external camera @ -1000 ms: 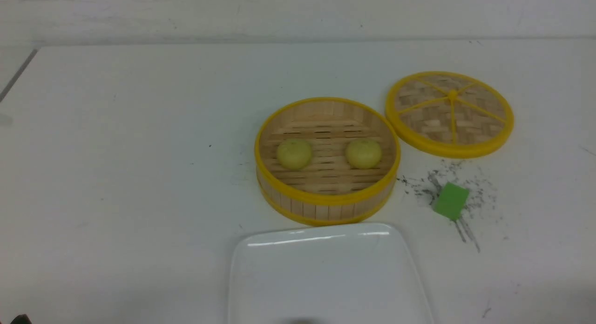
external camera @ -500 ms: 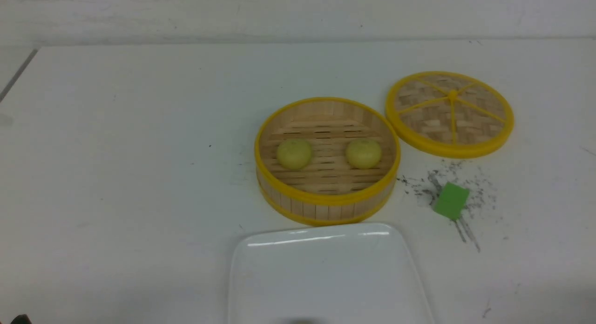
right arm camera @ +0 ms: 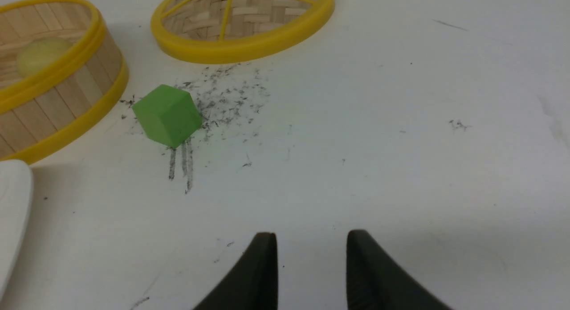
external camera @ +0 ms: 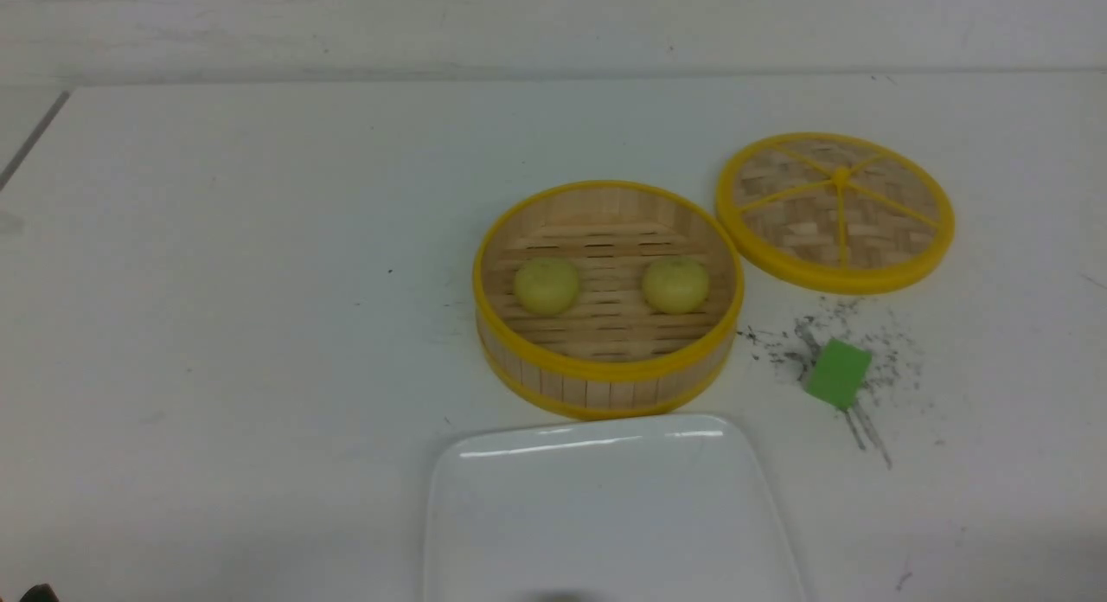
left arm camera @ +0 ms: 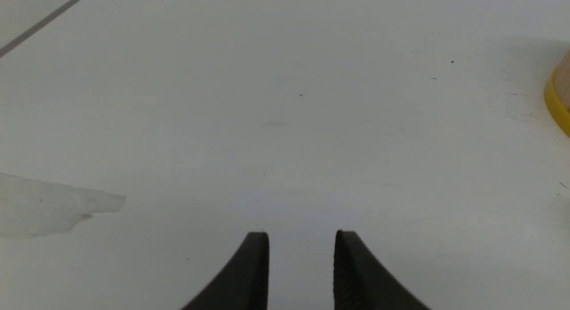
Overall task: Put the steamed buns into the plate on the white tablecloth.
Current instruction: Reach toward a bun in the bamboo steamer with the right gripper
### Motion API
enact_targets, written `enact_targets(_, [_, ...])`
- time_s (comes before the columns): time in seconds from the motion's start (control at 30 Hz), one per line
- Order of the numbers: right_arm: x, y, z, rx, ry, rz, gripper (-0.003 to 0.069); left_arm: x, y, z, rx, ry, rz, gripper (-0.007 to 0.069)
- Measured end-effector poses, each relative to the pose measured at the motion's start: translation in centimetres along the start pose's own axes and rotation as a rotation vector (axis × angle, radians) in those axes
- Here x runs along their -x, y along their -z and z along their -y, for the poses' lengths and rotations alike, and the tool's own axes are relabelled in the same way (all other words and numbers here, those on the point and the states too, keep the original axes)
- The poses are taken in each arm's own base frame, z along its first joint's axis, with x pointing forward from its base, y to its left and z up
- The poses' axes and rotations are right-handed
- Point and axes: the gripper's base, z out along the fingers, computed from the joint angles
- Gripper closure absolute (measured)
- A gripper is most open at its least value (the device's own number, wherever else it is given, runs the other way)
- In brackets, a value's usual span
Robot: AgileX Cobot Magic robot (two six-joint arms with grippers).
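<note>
Tablecloth (external camera: 216, 282), white and scuffed, covered the whole worktop and carried everything else. Largest on it was the plate (external camera: 605, 515), glossy and bare, set at the middle of the near edge, presumably so that either arm could reach it. Just beyond its far rim stood the bamboo steamer (external camera: 605, 386), uncovered so that its contents could be taken from above. Its woven lid (external camera: 835, 211) lay flat just beside the steamer, toward the far right, clear of the path to the plate.

The left gripper (left arm camera: 301, 270) hung over bare cloth toward the left edge, jaws parted with nothing between them. The right gripper (right arm camera: 311, 270) hung near the right edge, likewise released and empty. A green cube (external camera: 836, 374) sat among dark scuffs to the right of the steamer, and I judged it no part of the job.

Smallest were the steamed buns. The left bun (external camera: 547, 286) and the right bun (external camera: 675, 284) sat side by side on the steamer's slats, apart from each other, neither yet on the plate. One bun per arm looked the natural plan to me.
</note>
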Motion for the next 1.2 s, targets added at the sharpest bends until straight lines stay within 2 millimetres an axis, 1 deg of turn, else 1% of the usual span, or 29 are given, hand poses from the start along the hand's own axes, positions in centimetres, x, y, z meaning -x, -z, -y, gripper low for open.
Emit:
enact_targets(0.37, [0.0, 0.0, 0.0, -0.001, 0.003, 0.002, 0.0419, 0.0, 0.0, 0.0, 0.0, 0.0, 0.0, 0.0384])
enact_targets(0.47, [0.1, 0.0, -0.1, 0.012, -0.064, 0.009, 0.0419, 0.0, 0.0, 0.1, -0.007, 0.051, -0.002, 0.0384])
enact_targets(0.5, [0.1, 0.0, -0.3, 0.037, -0.175, 0.013, 0.0419, 0.0, 0.0, 0.2, -0.02, 0.126, -0.006, 0.0384])
enact_targets(0.53, [0.1, -0.1, -0.5, 0.062, -0.276, 0.012, 0.0419, -0.1, 0.0, 0.4, -0.041, 0.236, -0.014, 0.0384])
enact_targets(0.57, [0.0, -0.1, -0.7, 0.083, -0.374, 0.006, 0.0419, -0.1, 0.0, 0.6, -0.067, 0.374, -0.024, 0.0384])
enact_targets(0.6, [0.1, 0.0, -1.0, 0.115, -0.527, -0.006, 0.0419, -0.1, 0.1, 1.0, -0.097, 0.543, -0.045, 0.0384])
enact_targets(0.67, [0.1, 0.0, -1.4, 0.161, -0.745, -0.03, 0.0419, -0.2, 0.1, 1.4, -0.136, 0.778, -0.08, 0.0384])
enact_targets(0.7, [0.1, 0.0, -1.4, 0.165, -0.77, -0.033, 0.0419, -0.2, 0.1, 1.4, -0.139, 0.797, -0.084, 0.0384])
enact_targets(0.73, [0.2, 0.1, -1.6, 0.183, -0.857, -0.043, 0.0419, -0.2, 0.2, 1.6, -0.156, 0.91, -0.103, 0.0384])
enact_targets(0.77, [0.2, 0.1, -1.6, 0.187, -0.871, -0.045, 0.0419, -0.2, 0.2, 1.7, -0.158, 0.923, -0.104, 0.0384])
enact_targets(0.8, [0.2, 0.1, -1.7, 0.195, -0.909, -0.051, 0.0419, -0.2, 0.2, 1.8, -0.166, 0.99, -0.117, 0.0384])
enact_targets(0.9, [0.2, 0.1, -1.7, 0.201, -0.935, -0.052, 0.0419, -0.2, 0.2, 1.8, -0.173, 1.04, -0.127, 0.0384])
enact_targets(1.07, [0.3, 0.1, -1.8, 0.209, -0.947, -0.05, 0.0424, -0.2, 0.2, 1.9, -0.176, 1.05, -0.124, 0.0384])
enact_targets(1.13, [1.1, 0.5, -2.0, 0.227, -0.891, -0.029, 0.0447, -0.1, 0.3, 2.1, -0.196, 1.091, -0.144, 0.0384])
enact_targets(1.17, [2.1, 1.0, -2.2, 0.245, -0.839, -0.003, 0.0465, 0.0, 0.4, 2.3, -0.211, 1.089, -0.164, 0.0384])
enact_targets(1.2, [2.5, 1.2, -2.3, 0.253, -0.804, 0.013, 0.0474, 0.2, 0.6, 2.4, -0.222, 1.07, -0.175, 0.0385])
